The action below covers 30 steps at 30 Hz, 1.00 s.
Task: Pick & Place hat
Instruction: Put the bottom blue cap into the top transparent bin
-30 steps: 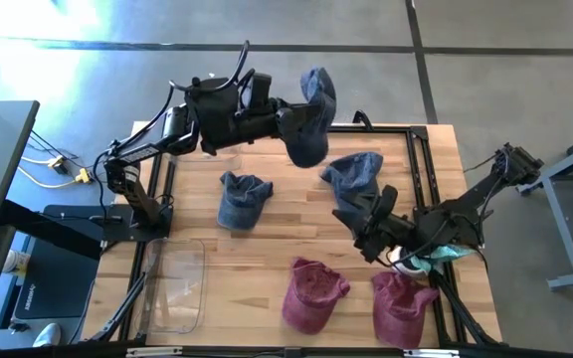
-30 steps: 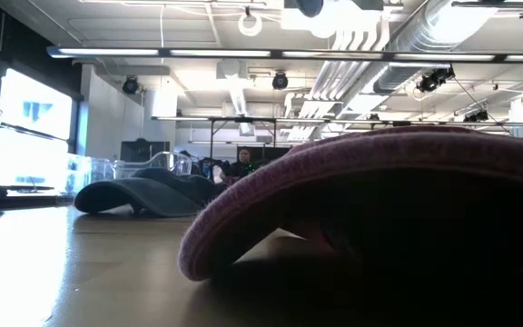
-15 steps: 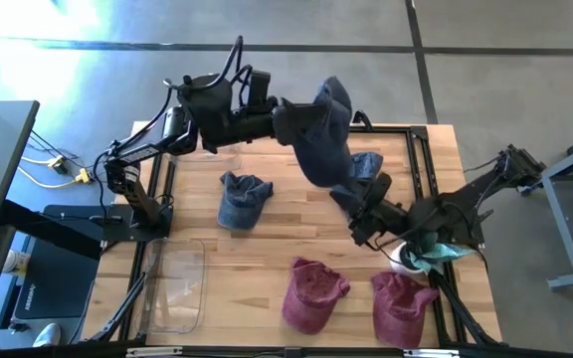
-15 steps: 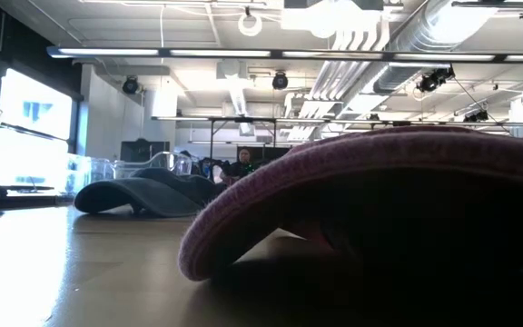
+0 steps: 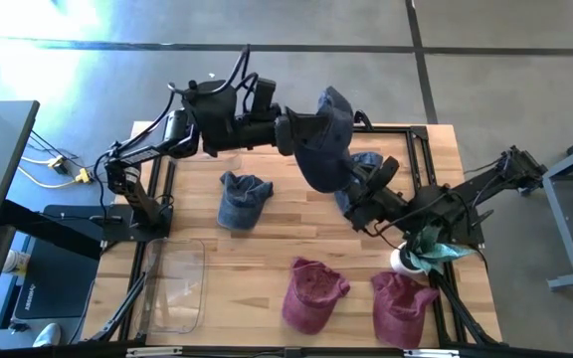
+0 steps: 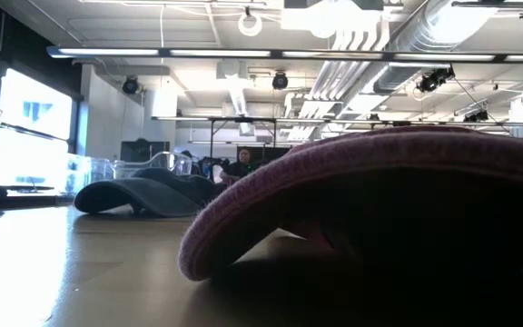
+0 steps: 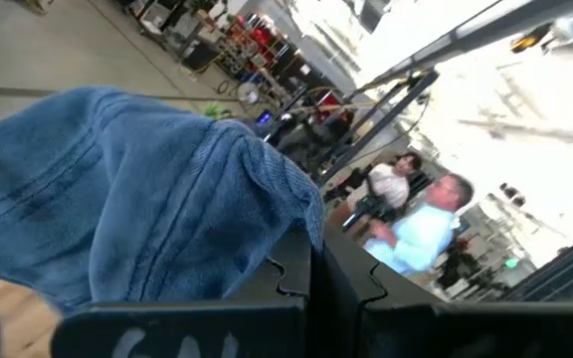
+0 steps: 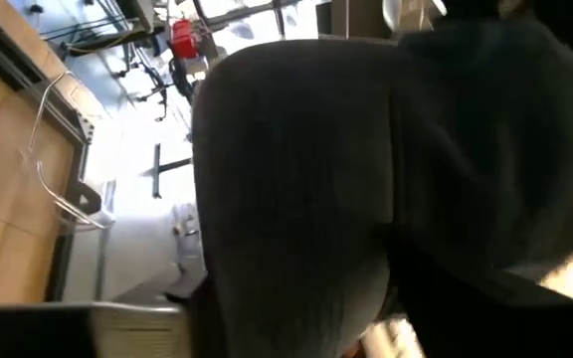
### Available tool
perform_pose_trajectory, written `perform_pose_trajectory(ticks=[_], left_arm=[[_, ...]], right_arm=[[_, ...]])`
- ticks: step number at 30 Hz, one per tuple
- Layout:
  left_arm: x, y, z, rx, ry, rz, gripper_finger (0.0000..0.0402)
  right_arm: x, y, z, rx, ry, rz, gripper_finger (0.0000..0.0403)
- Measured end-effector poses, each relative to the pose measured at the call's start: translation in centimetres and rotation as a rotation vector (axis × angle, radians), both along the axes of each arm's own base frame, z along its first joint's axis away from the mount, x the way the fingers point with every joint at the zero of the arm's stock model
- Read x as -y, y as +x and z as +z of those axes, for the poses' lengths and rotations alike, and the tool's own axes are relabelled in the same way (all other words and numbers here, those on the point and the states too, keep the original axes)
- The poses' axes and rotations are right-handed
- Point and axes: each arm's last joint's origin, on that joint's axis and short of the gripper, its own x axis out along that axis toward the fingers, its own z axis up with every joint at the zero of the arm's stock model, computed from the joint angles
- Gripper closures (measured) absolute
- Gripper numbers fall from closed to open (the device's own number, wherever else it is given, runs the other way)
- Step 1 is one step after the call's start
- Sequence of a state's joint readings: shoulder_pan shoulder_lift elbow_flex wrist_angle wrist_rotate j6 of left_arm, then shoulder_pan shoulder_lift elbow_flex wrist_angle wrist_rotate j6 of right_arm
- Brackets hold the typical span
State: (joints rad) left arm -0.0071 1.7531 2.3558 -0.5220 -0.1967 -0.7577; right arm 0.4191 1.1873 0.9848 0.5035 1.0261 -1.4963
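A blue denim hat (image 5: 323, 144) hangs limp in the air above the table's far side, crumpled and drooping. Another blue hat (image 5: 243, 197) lies rumpled mid-table. Two maroon hats, (image 5: 311, 292) and (image 5: 402, 303), rest side by side near the front edge.

Blue denim hats (image 5: 244, 197), 2 maroon hats (image 5: 313, 294), light wood table (image 5: 267, 249)

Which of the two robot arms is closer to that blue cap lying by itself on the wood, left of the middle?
The left. The left gripper, shut on a raised blue hat, hangs just beyond the lone blue cap. The right gripper is farther away, under the raised hat.
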Motion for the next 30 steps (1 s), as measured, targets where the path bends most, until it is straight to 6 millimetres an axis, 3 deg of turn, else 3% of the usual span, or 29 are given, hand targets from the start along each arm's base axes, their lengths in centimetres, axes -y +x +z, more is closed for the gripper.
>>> perform_pose_trajectory(ticks=[8, 15, 18, 25, 28, 30], left_arm=[[-0.1, 0.0, -1.8, -0.227, 0.180, 0.023, 0.0400], [-1.4, -0.4, -3.7, -0.424, 0.197, -0.018, 0.0352], [-2.1, -0.7, -4.3, -0.490, 0.201, -0.115, 0.0327], [-2.7, -2.0, -5.9, -0.691, 0.192, -0.168, 0.0317], [-2.8, -3.2, -6.9, -0.844, 0.185, -0.142, 0.0317], [-2.8, -3.7, -7.5, -0.931, 0.171, -0.122, 0.0317]], right_arm=[[-0.9, -0.7, -0.4, 0.072, 0.184, -0.082, 0.0381], [-2.8, -1.3, -2.0, 0.158, 0.456, 0.014, 0.0395], [-3.2, -1.2, -2.4, 0.177, 0.722, 0.165, 0.0394], [-0.2, 0.2, -3.4, -0.053, 1.439, 0.276, 0.0396], [1.6, 0.7, -3.5, -0.157, 1.694, 0.264, 0.0397], [3.4, 0.9, -3.7, -0.126, 1.847, 0.151, 0.0397]])
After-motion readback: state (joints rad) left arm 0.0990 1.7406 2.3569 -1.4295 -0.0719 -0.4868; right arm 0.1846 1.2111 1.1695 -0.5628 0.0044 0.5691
